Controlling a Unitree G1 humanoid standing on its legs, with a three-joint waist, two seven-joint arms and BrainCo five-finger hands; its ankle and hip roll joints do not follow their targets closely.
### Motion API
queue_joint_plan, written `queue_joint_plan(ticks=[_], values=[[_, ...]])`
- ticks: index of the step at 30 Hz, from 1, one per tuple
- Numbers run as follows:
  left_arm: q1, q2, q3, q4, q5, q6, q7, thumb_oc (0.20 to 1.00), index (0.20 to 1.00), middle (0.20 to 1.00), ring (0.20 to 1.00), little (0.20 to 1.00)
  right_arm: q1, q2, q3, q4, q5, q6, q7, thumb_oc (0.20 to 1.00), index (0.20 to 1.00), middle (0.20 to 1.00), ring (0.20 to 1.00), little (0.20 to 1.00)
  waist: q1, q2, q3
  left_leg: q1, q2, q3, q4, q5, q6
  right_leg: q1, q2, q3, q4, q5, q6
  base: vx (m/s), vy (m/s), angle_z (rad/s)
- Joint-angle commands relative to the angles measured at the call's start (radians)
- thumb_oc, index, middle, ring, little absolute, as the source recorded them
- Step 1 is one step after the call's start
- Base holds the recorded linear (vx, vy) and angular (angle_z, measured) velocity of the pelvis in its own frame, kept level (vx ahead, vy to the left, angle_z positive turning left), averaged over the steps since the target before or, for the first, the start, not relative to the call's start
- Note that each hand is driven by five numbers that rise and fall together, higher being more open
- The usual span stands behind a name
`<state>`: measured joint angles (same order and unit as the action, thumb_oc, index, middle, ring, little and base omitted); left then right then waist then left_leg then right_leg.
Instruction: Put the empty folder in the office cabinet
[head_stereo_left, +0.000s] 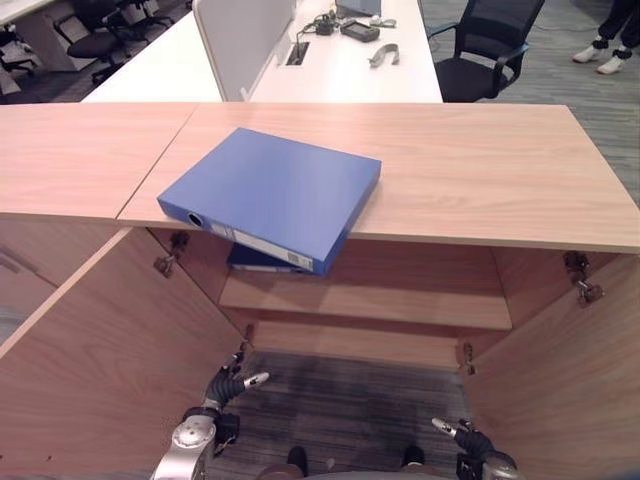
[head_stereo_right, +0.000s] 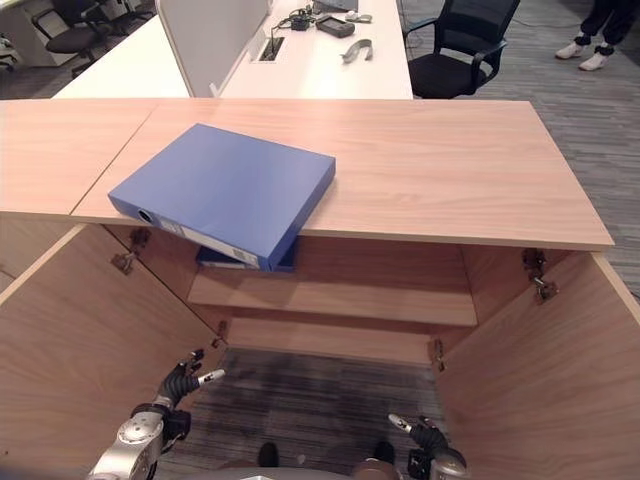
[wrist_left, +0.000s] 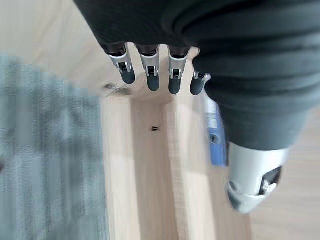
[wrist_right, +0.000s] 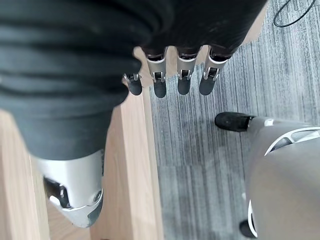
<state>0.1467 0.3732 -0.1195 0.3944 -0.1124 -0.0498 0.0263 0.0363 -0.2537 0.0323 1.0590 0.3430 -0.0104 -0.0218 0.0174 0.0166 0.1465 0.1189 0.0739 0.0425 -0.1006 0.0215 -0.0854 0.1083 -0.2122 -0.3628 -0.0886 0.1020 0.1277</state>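
A blue lever-arch folder (head_stereo_left: 275, 190) lies flat on the wooden cabinet top (head_stereo_left: 480, 170), its spine corner jutting over the front edge. Below it, a second blue folder (head_stereo_left: 262, 262) rests on the inner shelf (head_stereo_left: 400, 300) at the left. Both cabinet doors stand wide open. My left hand (head_stereo_left: 228, 385) hangs low in front of the left door (head_stereo_left: 100, 350), fingers straight and holding nothing. My right hand (head_stereo_left: 465, 438) is low by the right door (head_stereo_left: 570, 380), also open and holding nothing. The left wrist view catches a strip of blue folder (wrist_left: 216, 135) past the fingers (wrist_left: 152, 75).
Behind the cabinet stands a white desk (head_stereo_left: 330, 70) with a grey partition (head_stereo_left: 235, 40) and small devices. A black office chair (head_stereo_left: 485, 50) sits at the back right, and a person's feet (head_stereo_left: 600, 55) show at the far right. Grey carpet (head_stereo_left: 340, 400) lies between the doors.
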Motion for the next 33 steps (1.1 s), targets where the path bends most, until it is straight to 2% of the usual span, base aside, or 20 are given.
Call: queue_joint_plan(ticks=[1, 2, 4, 6, 13, 20, 23, 24, 26, 33], values=[[-0.048, 0.079, 0.099, -0.114, 0.171, -0.068, 0.096, 1.000, 1.000, 1.000, 1.000, 1.000, -0.037, 0.007, -0.036, 0.019, 0.036, -0.026, -0.017, 1.000, 1.000, 1.000, 1.000, 1.000, 0.043, -0.010, 0.022, 0.028, -0.002, 0.024, 0.013, -0.082, -0.011, -0.011, -0.045, 0.031, 0.048, -0.052, 0.073, 0.00, 0.000, 0.00], [-0.044, 0.079, 0.101, -0.119, 0.174, -0.066, 0.097, 1.000, 1.000, 1.000, 1.000, 1.000, -0.037, 0.009, -0.035, 0.019, 0.035, -0.027, -0.018, 1.000, 1.000, 1.000, 1.000, 1.000, 0.042, -0.012, 0.022, 0.029, -0.003, 0.024, 0.013, -0.082, -0.011, -0.010, -0.045, 0.031, 0.047, -0.052, 0.073, 0.00, -0.030, 0.01], [-0.013, 0.115, 0.176, -0.233, 0.339, -0.102, 0.203, 1.000, 1.000, 1.000, 1.000, 1.000, -0.023, 0.031, -0.039, 0.021, 0.038, -0.048, -0.032, 1.000, 1.000, 1.000, 1.000, 1.000, 0.065, -0.026, 0.019, 0.027, -0.004, 0.023, 0.013, -0.085, -0.012, -0.003, -0.049, 0.021, 0.039, -0.048, 0.080, 0.01, -0.057, 0.06], [0.024, 0.102, 0.235, -0.321, 0.452, -0.116, 0.297, 1.000, 1.000, 1.000, 1.000, 1.000, -0.010, 0.044, -0.026, 0.024, 0.038, -0.063, -0.036, 1.000, 1.000, 1.000, 1.000, 1.000, 0.077, -0.042, 0.017, 0.026, -0.004, 0.024, 0.013, -0.088, -0.013, 0.003, -0.051, 0.014, 0.031, -0.047, 0.083, 0.02, -0.069, 0.13], [0.079, 0.081, 0.318, -0.445, 0.563, -0.133, 0.445, 1.000, 1.000, 1.000, 1.000, 1.000, -0.016, 0.055, -0.003, 0.048, 0.050, -0.074, -0.046, 1.000, 1.000, 1.000, 1.000, 1.000, 0.101, -0.054, 0.016, 0.030, 0.006, 0.021, 0.013, -0.088, -0.020, 0.022, -0.044, -0.003, 0.024, -0.052, 0.081, 0.02, -0.038, 0.05], [0.079, 0.115, 0.349, -0.527, 0.613, -0.148, 0.474, 1.000, 1.000, 1.000, 1.000, 1.000, -0.015, 0.054, 0.015, 0.044, 0.056, -0.080, -0.042, 1.000, 1.000, 1.000, 1.000, 1.000, 0.108, -0.051, 0.018, 0.033, 0.017, 0.019, 0.013, -0.083, -0.027, 0.030, -0.033, -0.011, 0.022, -0.060, 0.077, 0.01, -0.036, 0.01], [0.036, 0.200, 0.330, -0.583, 0.681, -0.155, 0.466, 1.000, 1.000, 1.000, 1.000, 1.000, -0.023, 0.046, 0.037, 0.043, 0.048, -0.081, -0.037, 1.000, 1.000, 1.000, 1.000, 1.000, 0.105, -0.045, 0.015, 0.035, 0.025, 0.016, 0.013, -0.079, -0.032, 0.031, -0.024, -0.009, 0.024, -0.067, 0.076, 0.03, -0.046, 0.01], [0.033, 0.202, 0.329, -0.581, 0.681, -0.154, 0.466, 1.000, 1.000, 1.000, 1.000, 1.000, -0.023, 0.047, 0.036, 0.043, 0.048, -0.081, -0.037, 1.000, 1.000, 1.000, 1.000, 1.000, 0.106, -0.046, 0.016, 0.035, 0.025, 0.015, 0.013, -0.079, -0.032, 0.031, -0.024, -0.009, 0.024, -0.067, 0.076, 0.03, -0.036, 0.01], [-0.005, 0.277, 0.306, -0.600, 0.731, -0.158, 0.459, 1.000, 1.000, 1.000, 1.000, 1.000, -0.029, 0.039, 0.053, 0.037, 0.039, -0.083, -0.033, 1.000, 1.000, 1.000, 1.000, 1.000, 0.097, -0.038, 0.011, 0.037, 0.030, 0.017, 0.013, -0.076, -0.035, 0.035, -0.018, -0.010, 0.022, -0.071, 0.075, 0.03, -0.031, 0.01], [-0.100, 0.402, 0.245, -0.592, 0.789, -0.163, 0.445, 1.000, 1.000, 1.000, 1.000, 1.000, -0.041, 0.020, 0.082, 0.027, 0.016, -0.090, -0.032, 1.000, 1.000, 1.000, 1.000, 1.000, 0.074, -0.021, 0.003, 0.040, 0.034, 0.020, 0.013, -0.074, -0.041, 0.036, -0.008, -0.002, 0.017, -0.074, 0.075, 0.00, 0.000, 0.00]])
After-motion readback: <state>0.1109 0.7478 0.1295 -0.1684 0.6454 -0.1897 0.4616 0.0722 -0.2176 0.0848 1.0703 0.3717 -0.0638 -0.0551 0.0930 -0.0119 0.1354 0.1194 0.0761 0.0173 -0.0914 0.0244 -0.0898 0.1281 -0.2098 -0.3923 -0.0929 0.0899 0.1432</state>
